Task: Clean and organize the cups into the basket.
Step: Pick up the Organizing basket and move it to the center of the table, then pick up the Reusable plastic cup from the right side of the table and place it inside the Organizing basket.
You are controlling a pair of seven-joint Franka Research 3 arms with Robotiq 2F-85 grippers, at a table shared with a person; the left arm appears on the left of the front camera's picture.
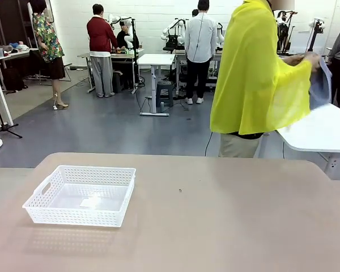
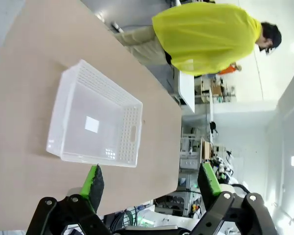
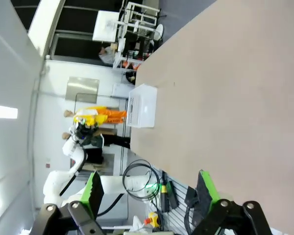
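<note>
Not yet begun: basket empty, both pincers idle

The white basket (image 1: 73,217) sits empty on the left part of the tabletop (image 1: 232,221). The left pincer (image 2: 150,174) and right pincer (image 3: 149,178) both gape wide, holding nothing. The person (image 1: 255,73) stands past the far edge, turned aside. Packing looks unstarted; the next move calls for a first piece to grasp.

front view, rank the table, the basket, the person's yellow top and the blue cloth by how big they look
1. table, by far the largest
2. yellow top
3. basket
4. blue cloth, smallest
The top and cloth stand farther off, so real sizes may differ.
</note>
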